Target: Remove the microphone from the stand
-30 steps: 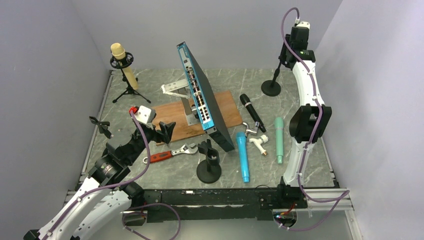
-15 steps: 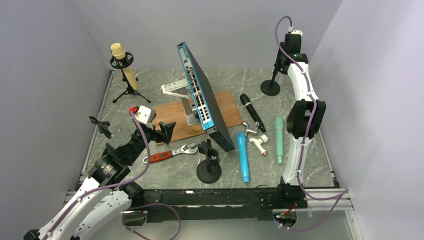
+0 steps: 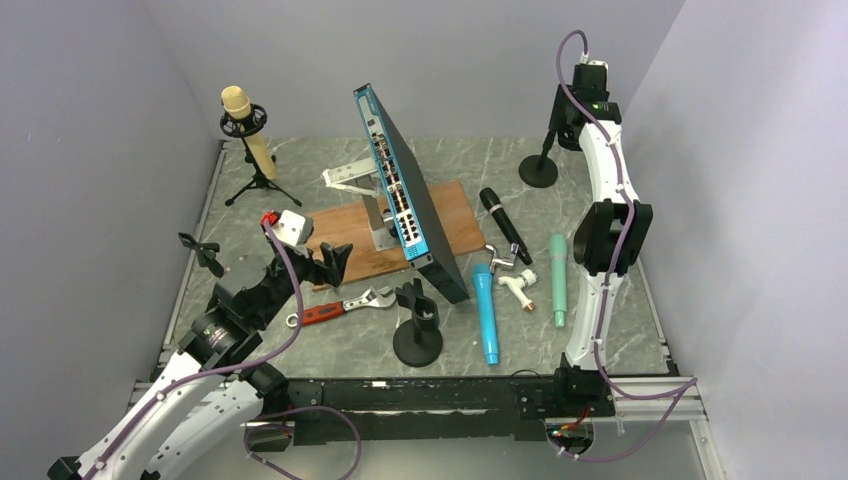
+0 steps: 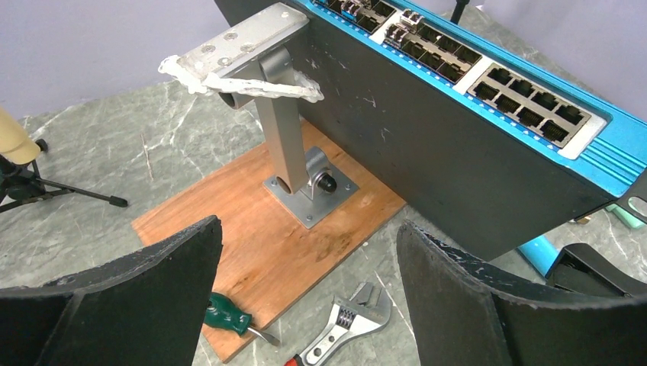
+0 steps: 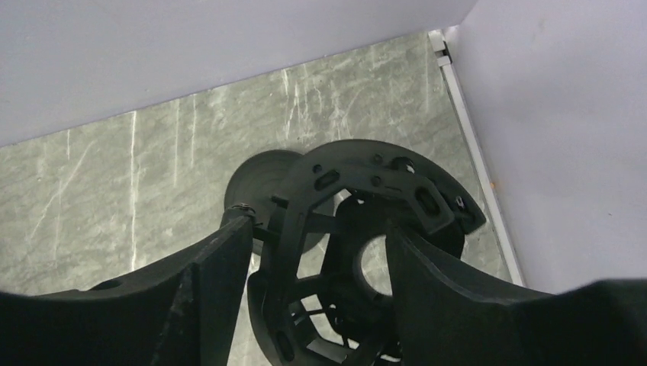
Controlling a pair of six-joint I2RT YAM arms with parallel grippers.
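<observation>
A cream microphone (image 3: 246, 127) sits in the black shock mount of a tripod stand (image 3: 259, 183) at the far left; its tip shows at the left wrist view's edge (image 4: 12, 139). My left gripper (image 3: 330, 263) is open and empty (image 4: 305, 238), well above the near edge of the wooden board (image 4: 259, 252), well right of that tripod. My right gripper (image 3: 560, 115) is at the far right, its jaws opening round the empty shock mount (image 5: 343, 229) of a round-base stand (image 3: 539, 171).
A blue-edged network switch (image 3: 405, 195) stands tilted on the board. A red-handled wrench (image 3: 345, 305), an empty black stand (image 3: 418, 328), and blue (image 3: 486, 312), green (image 3: 557, 280) and black (image 3: 503, 225) microphones lie on the table. A white faucet fitting (image 3: 515, 283) lies between them.
My right gripper has lowered and shifted a little left, and the round-base stand has slid slightly left and back with it. The left arm has hardly moved.
</observation>
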